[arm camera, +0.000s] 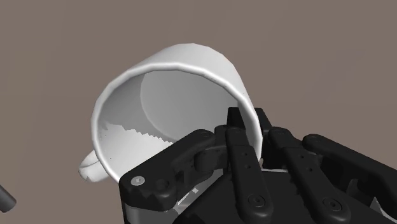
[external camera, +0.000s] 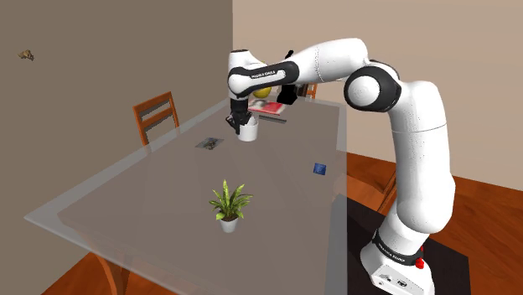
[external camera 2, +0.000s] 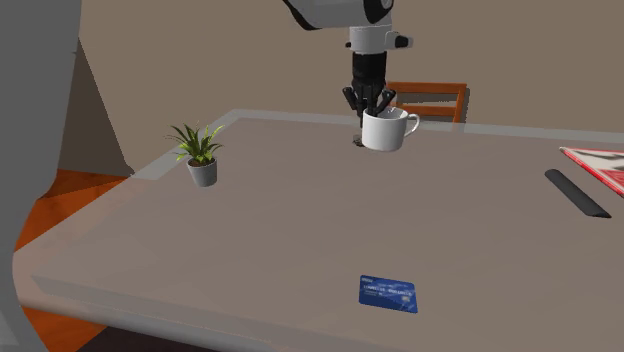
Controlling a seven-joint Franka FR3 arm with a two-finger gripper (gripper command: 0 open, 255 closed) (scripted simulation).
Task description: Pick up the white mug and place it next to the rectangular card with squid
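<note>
At the far side of the pale table, the gripper pinches the rim of the white mug, which tilts, so travel slowly and lower it upright beside the small card.

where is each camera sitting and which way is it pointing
Shoulder view: beside and behind the stand, looking down over the table; the white arm reaches up-left.
Second exterior view: at the table edge near the blue card, facing the chair; the pincer hangs in from above.
Wrist view: mounted behind the pincer, looking along it into the white mug; black fingers clasp its rim.
Shared: both exterior views show the potted plant, blue card and mug.
</note>
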